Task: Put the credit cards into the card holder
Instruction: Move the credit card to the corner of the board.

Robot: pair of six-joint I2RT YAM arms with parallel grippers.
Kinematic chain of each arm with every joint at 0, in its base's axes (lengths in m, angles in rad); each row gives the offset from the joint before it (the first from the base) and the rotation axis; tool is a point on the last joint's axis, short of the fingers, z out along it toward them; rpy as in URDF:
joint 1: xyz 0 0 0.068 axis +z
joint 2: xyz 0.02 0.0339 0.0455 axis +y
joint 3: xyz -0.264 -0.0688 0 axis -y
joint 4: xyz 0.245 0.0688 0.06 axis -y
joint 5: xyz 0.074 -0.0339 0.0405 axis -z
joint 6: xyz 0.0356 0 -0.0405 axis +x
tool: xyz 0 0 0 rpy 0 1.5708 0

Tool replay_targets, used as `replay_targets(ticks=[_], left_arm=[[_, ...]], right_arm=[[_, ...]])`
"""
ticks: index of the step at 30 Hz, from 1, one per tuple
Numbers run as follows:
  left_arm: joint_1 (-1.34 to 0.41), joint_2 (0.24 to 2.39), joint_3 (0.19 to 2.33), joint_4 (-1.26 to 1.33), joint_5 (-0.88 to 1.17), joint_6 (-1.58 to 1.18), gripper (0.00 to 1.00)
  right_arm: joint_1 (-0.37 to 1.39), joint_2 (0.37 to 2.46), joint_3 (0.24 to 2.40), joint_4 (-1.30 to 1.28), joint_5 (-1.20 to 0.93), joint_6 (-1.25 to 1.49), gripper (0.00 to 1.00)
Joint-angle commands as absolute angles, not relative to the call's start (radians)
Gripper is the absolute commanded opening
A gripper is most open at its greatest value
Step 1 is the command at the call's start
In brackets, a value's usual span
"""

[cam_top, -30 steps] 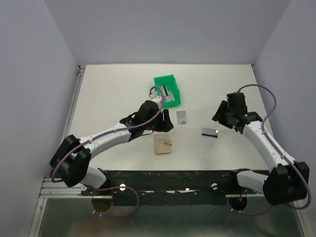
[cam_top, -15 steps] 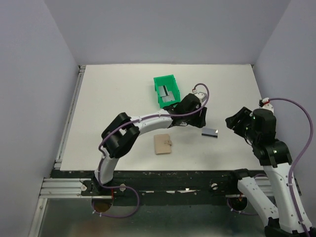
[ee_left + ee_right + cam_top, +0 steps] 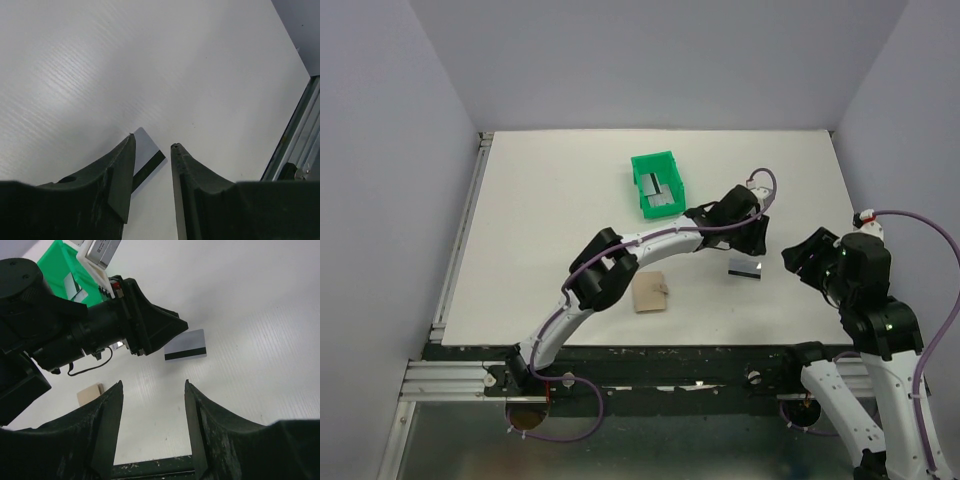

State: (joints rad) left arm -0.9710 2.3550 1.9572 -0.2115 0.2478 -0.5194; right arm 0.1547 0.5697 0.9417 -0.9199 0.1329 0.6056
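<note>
While the left pincer (image 3: 153, 140) hangs part-open, empty, above the striped card's (image 3: 148, 149) corner, the right pincer (image 3: 153, 382) gapes wide, empty; white surface (image 3: 150, 60) stretches beyond.

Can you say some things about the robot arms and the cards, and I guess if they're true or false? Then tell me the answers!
1. The card with the dark stripe lies flat on the table. True.
2. The right end effector is holding that card. False: it is open and empty, and the card lies on the table in front of it.
3. The tan card holder sits inside the green bin. False: it lies on the table, nearer the arm bases.
4. The left end effector is open, right by that card. True.
</note>
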Motion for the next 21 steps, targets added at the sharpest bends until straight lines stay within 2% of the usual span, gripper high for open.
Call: replay_targets(ticks=[1,8,21], left_arm=[[-0.977,2.425,2.046,-0.294,0.314,-0.491,0.43],[-0.977,2.479,2.077,-0.322,0.354,-0.460,0.33],[-0.976,2.490,1.997,-0.331,0.347,-0.434,0.34]], right_arm=[[0.147,0.557,0.954,-0.957,0.120,0.594,0.61],[0.147,0.563,0.954,-0.956,0.117,0.586,0.61],[0.147,0.561,0.940,-0.956,0.104,0.580,0.61]])
